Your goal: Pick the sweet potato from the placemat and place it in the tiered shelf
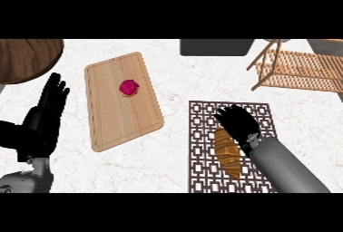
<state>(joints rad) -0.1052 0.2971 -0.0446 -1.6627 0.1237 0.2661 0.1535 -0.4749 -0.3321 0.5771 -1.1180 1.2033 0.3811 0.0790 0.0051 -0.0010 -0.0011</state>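
White marble counter. We note the sweet potato (227,155) lying lengthwise on the placemat (201,140), near the counter's front edge. Right hand (236,120) sits over the placemat's far half, at the potato's far end; we cannot tell whether it is spread or closed. Left hand (48,104) rests spread, upright, at the left edge. Tiered shelf (298,68) stands at the far right corner

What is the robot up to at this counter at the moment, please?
The robot's right hand is over the patterned placemat, at the upper end of the sweet potato, which lies on the mat and is not yet lifted. The tiered shelf it is meant for stands at the far right. The left hand rests open at the left. A pink item sits on the cutting board.
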